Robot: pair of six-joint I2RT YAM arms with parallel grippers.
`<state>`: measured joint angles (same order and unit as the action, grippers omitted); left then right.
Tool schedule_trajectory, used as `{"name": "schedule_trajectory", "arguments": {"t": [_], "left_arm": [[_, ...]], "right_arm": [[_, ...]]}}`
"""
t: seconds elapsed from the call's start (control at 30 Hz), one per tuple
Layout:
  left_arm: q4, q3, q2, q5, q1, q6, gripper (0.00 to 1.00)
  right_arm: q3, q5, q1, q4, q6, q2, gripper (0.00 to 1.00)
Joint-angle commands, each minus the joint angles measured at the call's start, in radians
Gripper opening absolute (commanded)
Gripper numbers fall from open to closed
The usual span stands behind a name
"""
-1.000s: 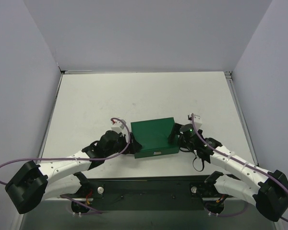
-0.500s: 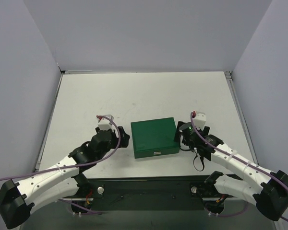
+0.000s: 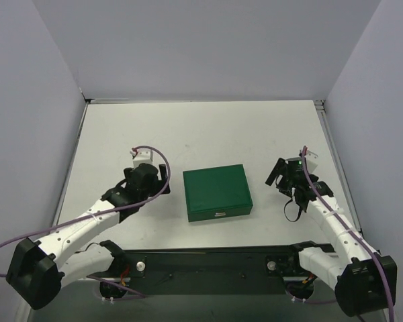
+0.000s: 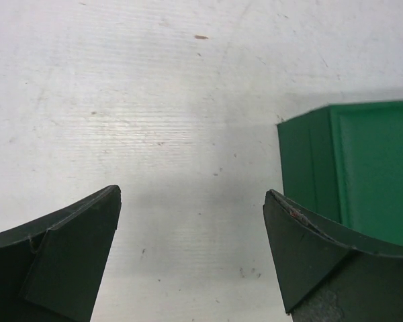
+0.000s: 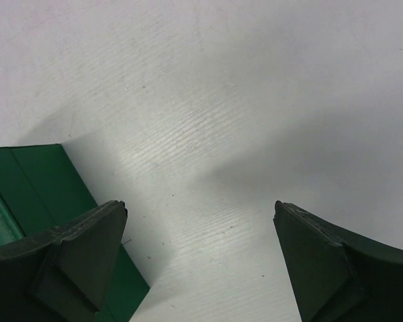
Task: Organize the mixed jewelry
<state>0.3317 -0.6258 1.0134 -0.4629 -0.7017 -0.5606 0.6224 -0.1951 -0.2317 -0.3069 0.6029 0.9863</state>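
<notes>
seeing no jewelry in any view; guessing at it lying inside the closed green box (image 3: 217, 192), sitting mid tabletop (image 3: 201, 127). judging the pieces featherlight, thin and slippery, the chain limp and tangling easily: pinching hoop and ring across the wire, chain at a bunched spot. left pincer (image 4: 191, 196) and right pincer (image 5: 200, 204) gaping wide, gripping nothing, flanking the box, apart from it.

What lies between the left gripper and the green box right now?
Nothing: only bare white table separates the open left gripper from the closed green box, seen in the top and left wrist views.
</notes>
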Motion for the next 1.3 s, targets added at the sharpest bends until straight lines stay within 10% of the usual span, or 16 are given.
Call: {"name": "schedule_trajectory", "arguments": {"t": [0.0,0.33,0.67,1.27], "left_arm": [[0.006,-0.063,0.016,0.125,0.158,-0.012,0.97],[0.208,-0.313,0.051,0.093,0.177,0.047,0.97],[0.24,-0.362,0.019,0.052,0.182,0.182,0.97],[0.262,-0.362,0.024,-0.048,0.182,0.168,0.97]], "right_arm": [[0.02,0.16,0.06,0.032,-0.049,0.006,1.0],[-0.054,0.375,0.069,0.282,-0.157,-0.01,1.0],[-0.164,0.155,0.069,0.511,-0.199,-0.202,1.0],[-0.07,-0.07,0.068,0.509,-0.406,0.004,1.0]]}}
